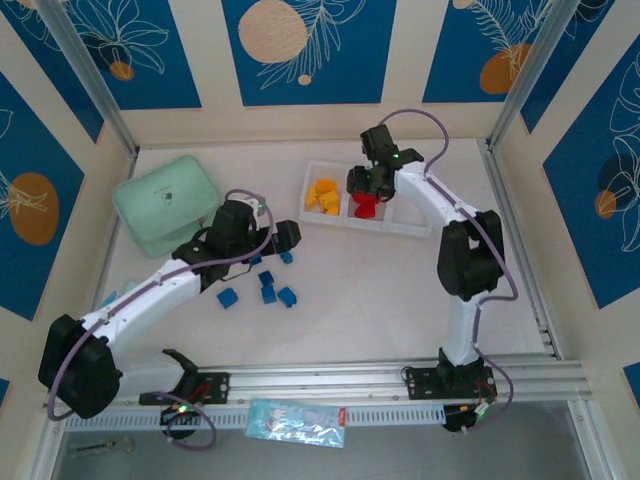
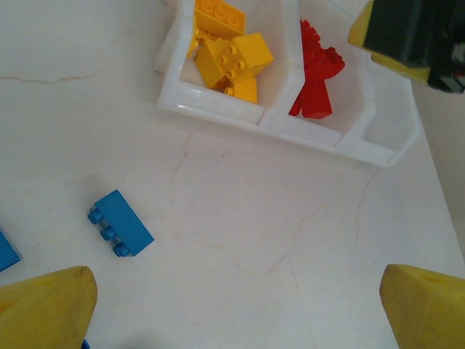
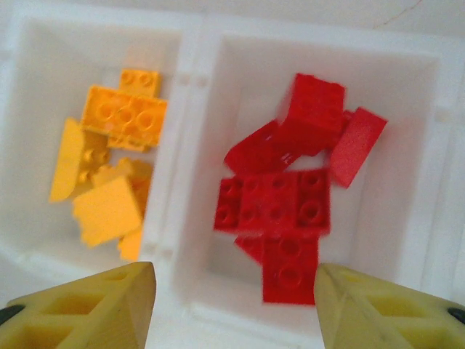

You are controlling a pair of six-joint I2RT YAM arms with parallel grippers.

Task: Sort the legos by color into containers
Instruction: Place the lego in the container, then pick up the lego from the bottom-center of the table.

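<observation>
The right gripper [image 3: 234,280], partly open, hangs over small red plastic bricks [image 3: 276,196] in the white plastic tray [image 3: 190,87]. The left gripper [image 2: 238,291] is wide open.

Cream walls [image 1: 211,60] closed in three sides, hung with blue panels [image 1: 360,80] bearing white leaf outlines and peach and orange discs. Slanting aluminium posts [image 1: 85,70] stood at the back corners. The white tabletop [image 1: 360,290], faintly veined with hairline cracks, was evenly lit. An aluminium rail [image 1: 330,380] ran along its near edge.
</observation>
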